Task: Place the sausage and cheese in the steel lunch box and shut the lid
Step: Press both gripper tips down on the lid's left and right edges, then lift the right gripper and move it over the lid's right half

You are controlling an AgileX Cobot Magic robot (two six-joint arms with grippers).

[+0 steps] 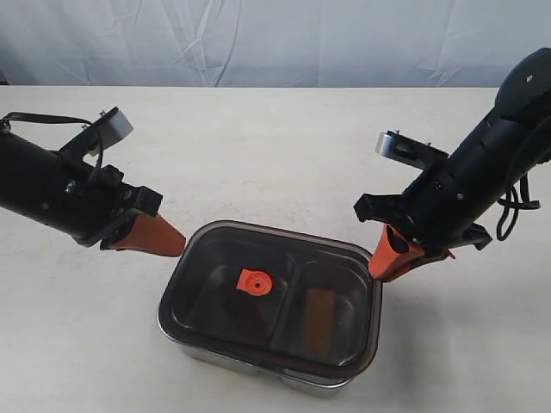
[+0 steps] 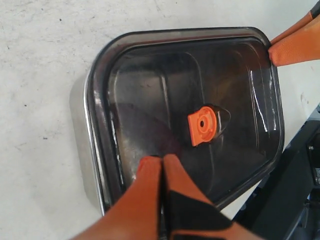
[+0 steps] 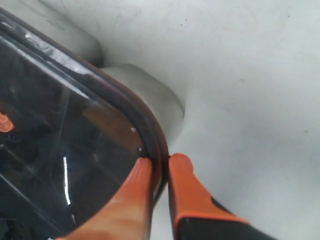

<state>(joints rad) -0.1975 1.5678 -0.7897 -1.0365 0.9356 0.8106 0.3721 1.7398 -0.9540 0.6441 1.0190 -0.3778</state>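
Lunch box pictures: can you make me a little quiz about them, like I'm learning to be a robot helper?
1. True or false: the lid is already sitting on the lunch box.
2. What colour is the little tab in the middle of the lid? A green, B orange, C blue.
3. Fill in the word: the jaws pinching the lid's rim belong to the ____ arm. Choose between the left arm and the right arm.

Key: 1 true. 2 B. 3 right; its jaws sit one on each side of the rim, while the left arm's jaws are shut on nothing.
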